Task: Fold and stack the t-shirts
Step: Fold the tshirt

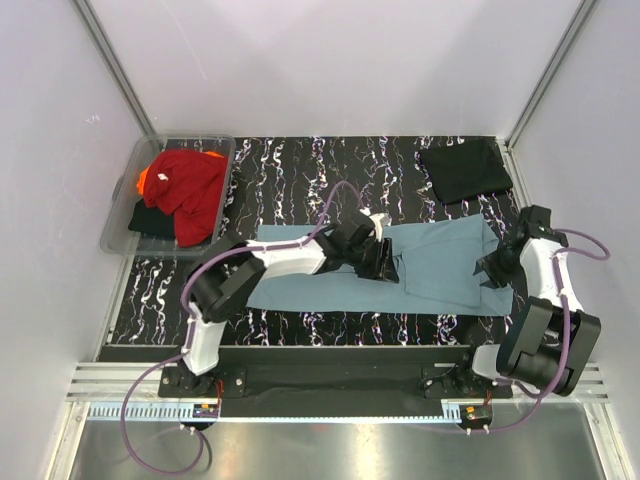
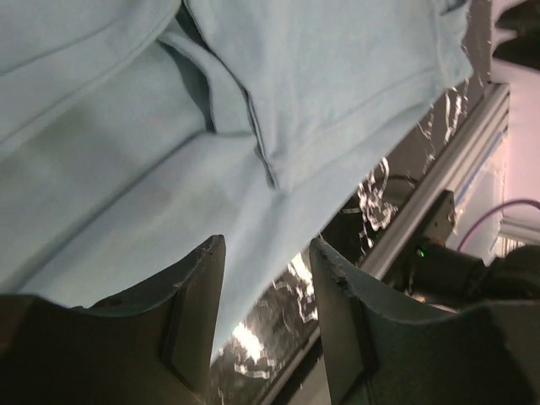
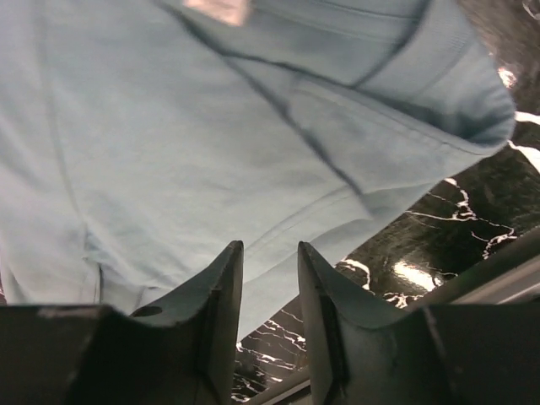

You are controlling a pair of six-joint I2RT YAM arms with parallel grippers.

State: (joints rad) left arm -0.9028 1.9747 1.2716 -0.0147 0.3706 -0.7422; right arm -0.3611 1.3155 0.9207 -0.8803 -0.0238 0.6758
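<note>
Left end effector (image 2: 266,253) is part open, empty, over the teal shirt (image 1: 440,265); right end effector (image 3: 270,253), narrower and empty too, hangs at its right edge; shirt lies part-folded on the table (image 1: 300,165), likely ready for another fold.

Left arm (image 1: 290,258) lies across the teal t-shirt (image 1: 440,268); plastic tub (image 1: 121,207) hogs far left, folded black t-shirt (image 1: 465,170) far right, open counter (image 1: 300,165) between.

The top camera looks steeply down from above the near edge and covers the whole desk (image 1: 300,170). Each wrist camera faces the shirt (image 1: 440,265) at close range. All three views share that shirt.
</note>
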